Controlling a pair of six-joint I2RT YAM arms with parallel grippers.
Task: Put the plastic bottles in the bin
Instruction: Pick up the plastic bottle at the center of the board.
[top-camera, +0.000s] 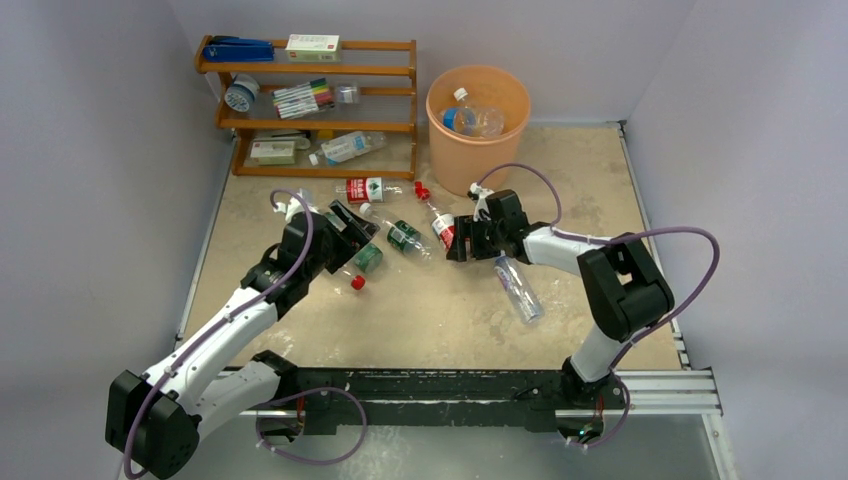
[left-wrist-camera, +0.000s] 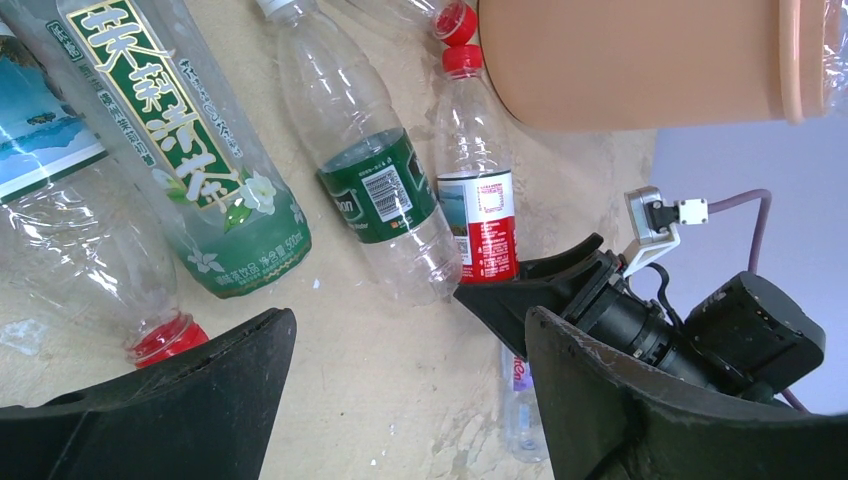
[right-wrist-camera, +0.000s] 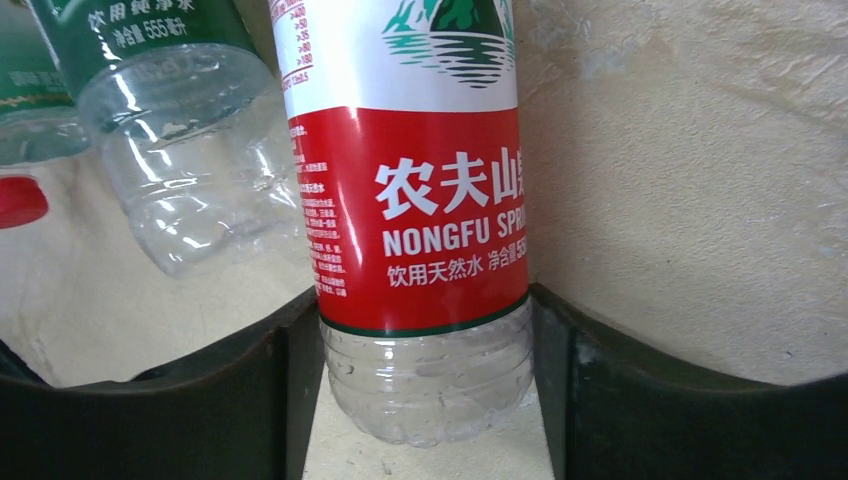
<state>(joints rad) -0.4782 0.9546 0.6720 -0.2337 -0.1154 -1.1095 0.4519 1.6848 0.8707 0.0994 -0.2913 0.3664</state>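
Observation:
The orange-peach bin stands at the back and holds clear bottles; its wall also shows in the left wrist view. Several plastic bottles lie on the table before it. My right gripper is closing on the base of a red-labelled bottle that lies on the table, with its jaws touching both sides. My left gripper is open and empty, just short of a green-labelled bottle and a green tea bottle. Another clear bottle lies beside the right arm.
A wooden shelf at the back left holds marker pens, boxes, tape and one bottle. Grey walls close in the table on three sides. The arms' mounting rail runs along the near edge.

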